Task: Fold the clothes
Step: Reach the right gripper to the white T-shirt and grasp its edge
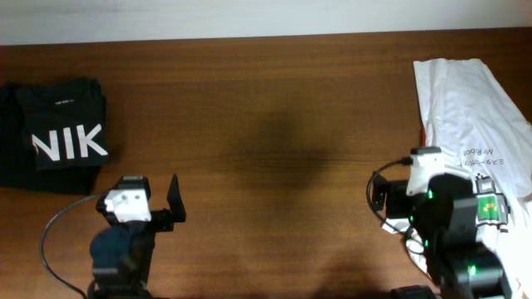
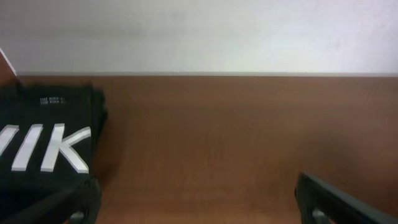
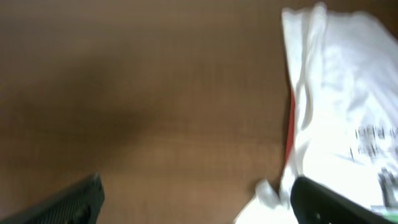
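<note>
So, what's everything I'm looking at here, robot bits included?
white short-sleeved T-shirt with small dark text: one, white, lying loosely at the table's right end
black folded shirt with large white letters: one, black, table's left end
red cloth: one sliver, red, showing along the T-shirt's left edge
brown wooden table: one, brown, under everything
left gripper: one, black fingers, open, near the black shirt
right gripper: one, black fingers, open, beside the T-shirt
</note>
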Robot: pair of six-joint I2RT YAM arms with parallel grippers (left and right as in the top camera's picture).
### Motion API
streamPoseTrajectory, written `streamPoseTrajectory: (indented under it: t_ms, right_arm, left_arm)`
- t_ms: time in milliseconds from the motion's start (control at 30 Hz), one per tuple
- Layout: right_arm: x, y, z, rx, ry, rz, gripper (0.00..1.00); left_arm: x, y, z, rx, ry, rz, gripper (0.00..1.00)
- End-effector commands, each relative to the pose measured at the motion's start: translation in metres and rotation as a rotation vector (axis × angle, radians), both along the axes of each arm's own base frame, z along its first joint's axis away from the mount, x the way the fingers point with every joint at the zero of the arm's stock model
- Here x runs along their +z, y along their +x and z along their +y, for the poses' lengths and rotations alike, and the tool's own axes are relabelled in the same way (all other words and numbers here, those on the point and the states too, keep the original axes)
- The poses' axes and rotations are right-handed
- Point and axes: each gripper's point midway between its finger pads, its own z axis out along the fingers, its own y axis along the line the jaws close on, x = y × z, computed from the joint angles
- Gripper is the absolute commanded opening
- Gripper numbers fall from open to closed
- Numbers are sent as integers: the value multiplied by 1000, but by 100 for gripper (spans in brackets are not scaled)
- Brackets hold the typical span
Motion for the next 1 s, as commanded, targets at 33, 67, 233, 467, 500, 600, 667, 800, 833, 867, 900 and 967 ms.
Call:
streamPoseTrajectory:
  t_ms: [33, 67, 233, 467, 500, 600, 667, 800, 833, 867, 900, 967]
  right_arm:
    - [11, 21, 1, -10, 2, 102, 99]
    - [1, 25, -1, -19, -10, 155, 99]
    - [-49, -3, -80, -599, 28, 377, 99]
    - [-124, -11, -119, -751, 48, 677, 98]
    - [-133, -8, -115, -721, 55, 706, 97]
    - [-159, -7, -112, -702, 61, 790, 89]
    - [-170, -2, -113, -702, 59, 804, 58]
    - [-171, 6, -116, -704, 60, 772, 34]
    - [-171, 6, -116, -704, 60, 772, 32]
    - [-171, 6, -115, -704, 60, 773, 21]
    - [-171, 6, -115, -704, 61, 773, 4]
    - [-172, 7, -111, -682, 81, 778, 4]
  left_arm:
    - [18, 12, -5, -30, 7, 87, 99]
    - [24, 17, -9, -49, 1, 99, 99]
    - [21, 20, -10, -55, -1, 127, 99]
    - [21, 20, -10, -56, -1, 131, 99]
    - [21, 20, -10, -56, -1, 131, 99]
    - [21, 20, -10, -56, -1, 131, 99]
    - [20, 20, -10, -55, -1, 131, 99]
    - [20, 20, -10, -55, -1, 131, 99]
    - [20, 20, -10, -56, -1, 131, 99]
    - [20, 20, -10, -56, -1, 131, 99]
    - [20, 20, -10, -56, -1, 131, 99]
    - [20, 20, -10, -56, -1, 131, 99]
